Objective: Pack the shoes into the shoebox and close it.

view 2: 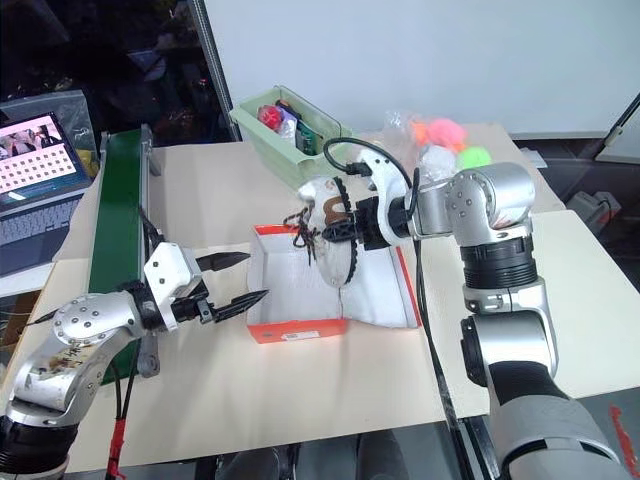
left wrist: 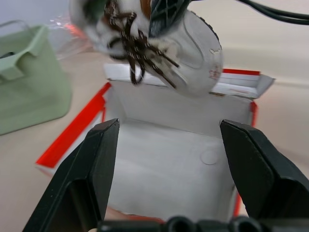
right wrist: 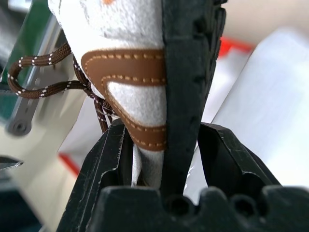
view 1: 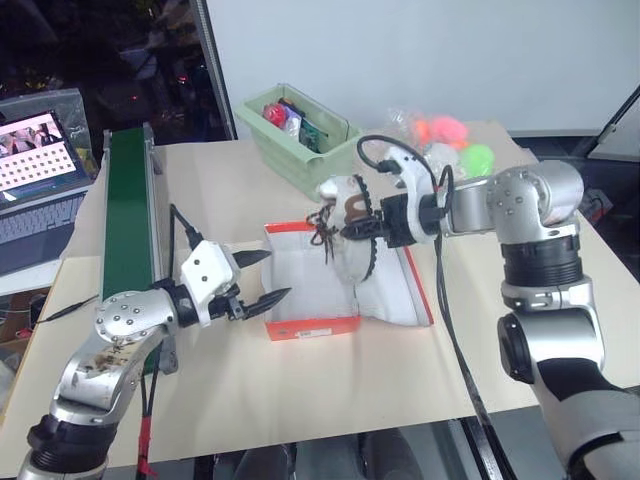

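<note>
On the beige table (view 1: 300, 390), our right gripper (view 1: 362, 228) clamps a white brown-laced sneaker (view 1: 345, 205) over the open red cardboard shoebox (view 1: 310, 328); next we lower it inside. Our left gripper (view 1: 262, 278) gapes empty.

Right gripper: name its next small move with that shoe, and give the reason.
Probably lower it. The right gripper has its jaws clamped on the shoe, which hangs above the open shoebox with laces dangling over the white, seemingly empty interior. The left gripper waits open beside the box.
</note>
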